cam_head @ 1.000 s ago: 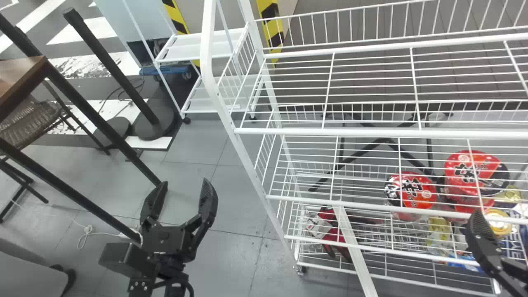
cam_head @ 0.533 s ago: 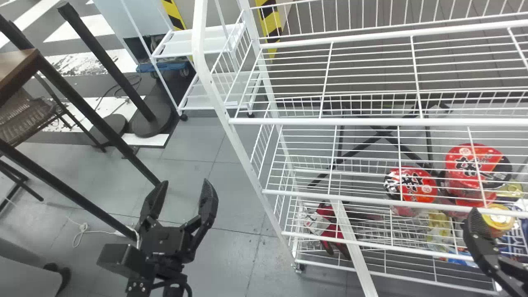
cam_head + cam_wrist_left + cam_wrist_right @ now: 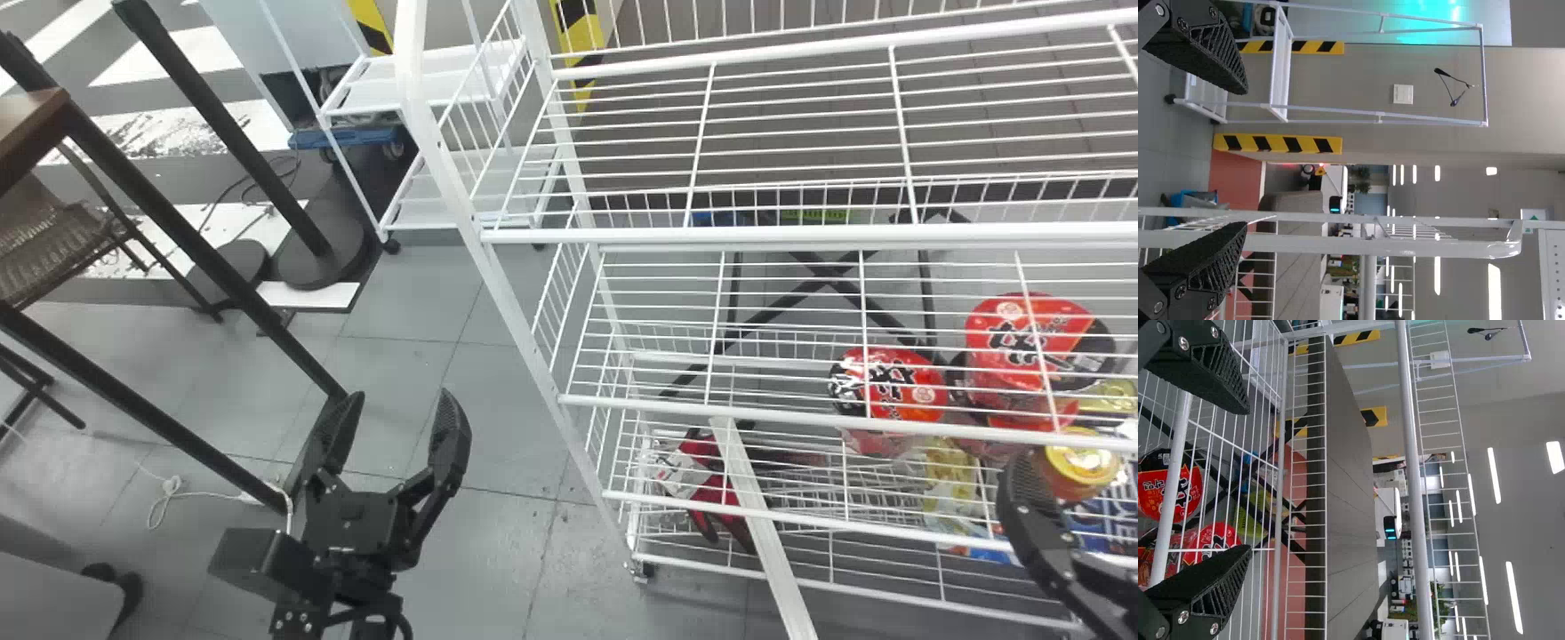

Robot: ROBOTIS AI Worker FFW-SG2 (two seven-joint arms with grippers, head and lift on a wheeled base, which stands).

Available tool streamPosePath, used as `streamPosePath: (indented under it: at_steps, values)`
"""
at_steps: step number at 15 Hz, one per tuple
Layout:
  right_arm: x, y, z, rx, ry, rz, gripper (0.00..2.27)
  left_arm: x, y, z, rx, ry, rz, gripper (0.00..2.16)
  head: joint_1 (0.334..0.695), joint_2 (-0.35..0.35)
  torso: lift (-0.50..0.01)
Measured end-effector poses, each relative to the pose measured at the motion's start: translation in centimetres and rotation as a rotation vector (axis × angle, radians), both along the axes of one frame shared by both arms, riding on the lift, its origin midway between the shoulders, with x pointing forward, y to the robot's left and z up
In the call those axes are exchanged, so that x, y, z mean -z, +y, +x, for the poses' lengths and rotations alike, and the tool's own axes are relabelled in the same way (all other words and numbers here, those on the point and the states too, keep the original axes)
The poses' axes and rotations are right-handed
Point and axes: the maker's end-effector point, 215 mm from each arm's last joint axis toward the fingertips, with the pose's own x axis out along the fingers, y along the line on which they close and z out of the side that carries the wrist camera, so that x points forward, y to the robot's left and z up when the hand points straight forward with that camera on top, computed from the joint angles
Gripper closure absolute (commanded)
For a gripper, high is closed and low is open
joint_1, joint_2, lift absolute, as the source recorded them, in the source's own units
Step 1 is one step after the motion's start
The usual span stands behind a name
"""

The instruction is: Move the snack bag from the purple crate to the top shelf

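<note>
Right gripper (image 3: 1036,511): at the rack's front edge, toward its right end; the two fingers stood wide apart.
Left gripper (image 3: 400,395): outside the rack's front left corner, above the floor (image 3: 471,569), fingers spread wide.
Snack bag: it could not be told which pack, if any, was this one, so its place relative to the fingers could not be told either.
Rack (image 3: 800,236): white wire, several shelves one above another.
Red packs (image 3: 893,387): side by side below the upper shelves, toward the rack's right end; they lay beyond the wires from the right fingers, apart from them.
Yellow pack (image 3: 951,484): just beside the red packs, toward the front edge.
Yellow-lidded tub (image 3: 1080,464): near the right gripper in the head view; contact could not be judged.
Red-and-black item (image 3: 711,493): low down, near the front left corner.
</note>
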Motion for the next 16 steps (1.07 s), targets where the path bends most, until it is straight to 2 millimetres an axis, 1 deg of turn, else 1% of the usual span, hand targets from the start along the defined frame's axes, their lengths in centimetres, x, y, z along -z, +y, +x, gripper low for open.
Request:
streamPosePath:
  at_steps: [6,16]
  values:
    - [0.1,0.0,-0.3,0.001,0.001,0.002,0.08,0.2,-0.2,-0.3,0.008,0.005,-0.001,0.11,0.695,0.323,-0.254]
    - [-0.3,0.0,-0.9,0.001,-0.015,0.004,0.08,-0.2,-0.5,-1.2,0.009,-0.014,0.006,0.12,0.695,0.328,-0.294]
